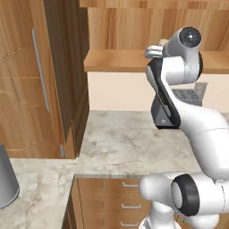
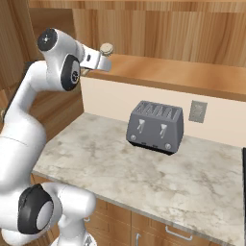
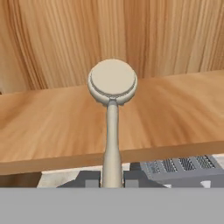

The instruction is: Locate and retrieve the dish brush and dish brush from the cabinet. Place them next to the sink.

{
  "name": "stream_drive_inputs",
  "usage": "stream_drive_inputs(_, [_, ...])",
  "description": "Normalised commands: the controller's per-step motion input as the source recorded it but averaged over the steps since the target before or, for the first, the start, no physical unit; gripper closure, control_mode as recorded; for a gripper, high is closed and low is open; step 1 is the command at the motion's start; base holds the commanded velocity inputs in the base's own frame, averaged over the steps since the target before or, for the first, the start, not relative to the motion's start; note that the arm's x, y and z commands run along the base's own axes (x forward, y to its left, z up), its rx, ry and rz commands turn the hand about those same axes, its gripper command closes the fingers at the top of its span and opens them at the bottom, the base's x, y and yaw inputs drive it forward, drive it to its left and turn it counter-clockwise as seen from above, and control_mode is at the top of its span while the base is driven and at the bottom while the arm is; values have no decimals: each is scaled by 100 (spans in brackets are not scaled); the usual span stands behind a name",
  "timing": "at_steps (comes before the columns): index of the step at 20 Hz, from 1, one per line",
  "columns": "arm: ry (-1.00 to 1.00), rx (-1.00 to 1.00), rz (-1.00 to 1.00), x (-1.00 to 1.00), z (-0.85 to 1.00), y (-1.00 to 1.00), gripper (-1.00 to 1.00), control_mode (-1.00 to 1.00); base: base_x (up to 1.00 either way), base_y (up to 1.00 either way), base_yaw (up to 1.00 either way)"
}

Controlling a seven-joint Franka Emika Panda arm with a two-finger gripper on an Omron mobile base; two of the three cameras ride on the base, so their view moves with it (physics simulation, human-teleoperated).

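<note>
We see our gripper (image 3: 112, 178) closed on the thin handle of the pale dish brush (image 3: 112, 83). The handle runs out from between the jaws, its round head over the cabinet (image 3: 175, 109) ledge.

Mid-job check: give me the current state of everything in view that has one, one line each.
End effector: shut on the beige dish brush handle.
Beige dish brush: gripped, round head over the cabinet shelf.
Toaster: upright on the counter, slots empty.
Tall cupboard door: closed.
Drawers: closed.

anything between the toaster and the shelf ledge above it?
Nothing; in the right base view just bare cream wall separates the toaster from the shelf ledge. An outlet plate sits on the wall to the toaster's right.
</note>
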Motion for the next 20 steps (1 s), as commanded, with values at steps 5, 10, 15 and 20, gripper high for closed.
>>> stream_drive_inputs(5, [-2, 4, -3, -100, 17, 0, 100, -100, 0, 0, 0])
stream_drive_inputs(10, [7, -2, 0, -100, 0, 7, 100, -100, 0, 0, 0])
stream_drive_inputs(15, [11, -6, 0, -100, -9, 13, 100, -100, 0, 0, 0])
stream_drive_inputs(20, [6, -3, 0, -100, -22, 6, 100, -100, 0, 0, 0])
